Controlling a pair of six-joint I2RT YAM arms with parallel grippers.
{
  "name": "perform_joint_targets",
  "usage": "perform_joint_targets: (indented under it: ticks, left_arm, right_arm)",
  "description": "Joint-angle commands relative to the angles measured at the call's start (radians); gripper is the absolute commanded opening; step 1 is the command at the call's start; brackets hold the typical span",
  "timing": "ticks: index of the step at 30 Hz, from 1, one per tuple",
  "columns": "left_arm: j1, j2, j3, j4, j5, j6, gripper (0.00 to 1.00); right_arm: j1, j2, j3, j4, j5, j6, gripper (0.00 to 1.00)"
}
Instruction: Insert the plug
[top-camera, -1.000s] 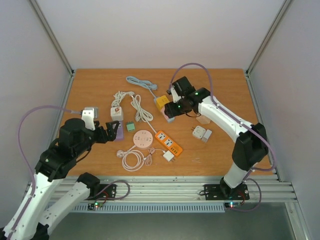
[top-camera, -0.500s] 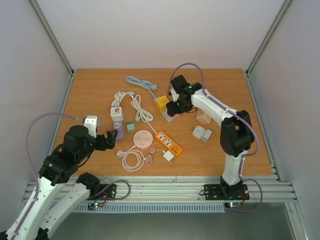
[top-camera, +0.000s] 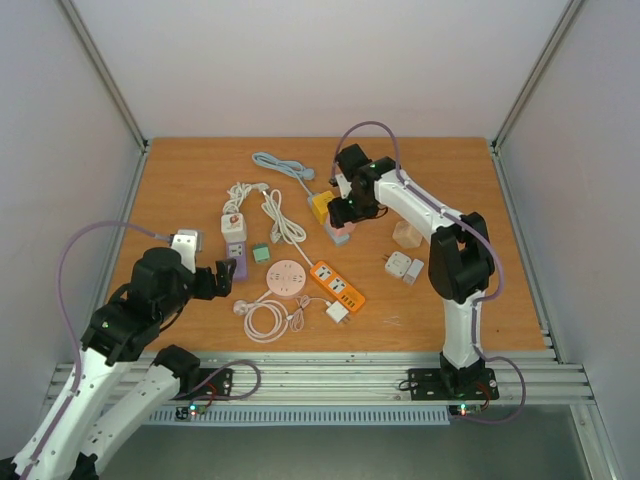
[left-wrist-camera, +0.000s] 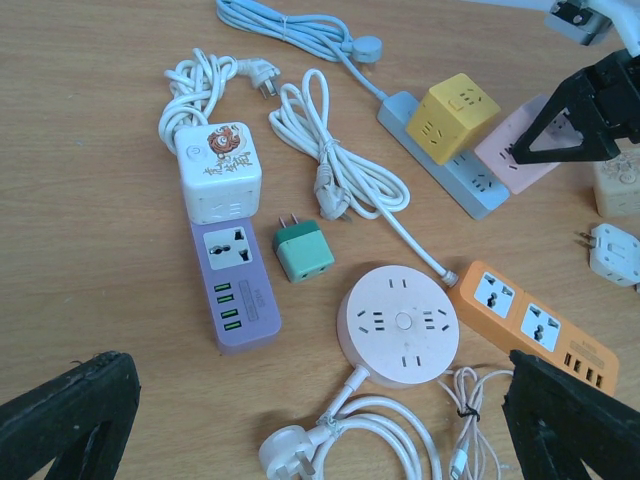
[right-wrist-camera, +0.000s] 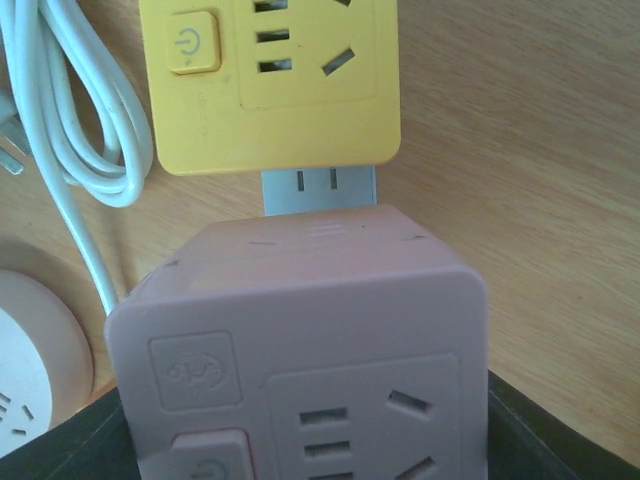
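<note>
"Where was the pink cube adapter (right-wrist-camera: 300, 340)?"

"In the air just above the blue-grey power strip (right-wrist-camera: 318, 187), toward the back middle of the table (top-camera: 190, 170). It was just beside the yellow cube (right-wrist-camera: 265, 80), with a short bare piece of the strip showing between them. Its pins weren't seated yet."

"And the right gripper (top-camera: 345, 218)?"

"Its fingers (right-wrist-camera: 60, 450) were closed against both sides of the pink cube adapter."

"The left gripper (top-camera: 225, 275)?"

"It hung over the near left of the table with its fingers spread wide and nothing between them. In front of it lay the purple strip (left-wrist-camera: 235, 285) with a white cube (left-wrist-camera: 215, 170) at its far end. A green adapter (left-wrist-camera: 302, 250) lay just beside that strip. The round socket (left-wrist-camera: 398, 325) and the orange strip (left-wrist-camera: 530, 325) lay further right."
</note>
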Motion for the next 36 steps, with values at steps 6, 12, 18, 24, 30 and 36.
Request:
perform_joint_targets:
  ticks: [6, 12, 18, 24, 30, 36]
  left_arm:
    - [0.002, 0.011, -0.004, 0.027, -0.01, 0.018, 0.99]
    - [0.002, 0.015, -0.005, 0.029, -0.004, 0.02, 0.99]
    - [0.002, 0.016, -0.005, 0.029, -0.006, 0.021, 0.99]
    - [0.002, 0.018, -0.005, 0.029, -0.007, 0.02, 0.99]
    - [0.002, 0.019, -0.005, 0.029, -0.003, 0.021, 0.99]
    - [0.002, 0.021, -0.005, 0.03, 0.002, 0.022, 0.99]
  right_arm:
    - [-0.005, 0.05, 0.048, -0.033, -0.01, -0.01, 0.31]
    - [-0.006, 0.072, 0.058, -0.044, 0.013, -0.016, 0.31]
    - [-0.004, 0.081, 0.064, -0.047, 0.011, -0.013, 0.31]
    - [-0.004, 0.069, 0.07, -0.047, -0.009, -0.005, 0.31]
    - [-0.004, 0.04, 0.066, -0.035, -0.002, -0.008, 0.31]
    - [-0.004, 0.063, 0.063, -0.036, -0.001, -0.005, 0.31]
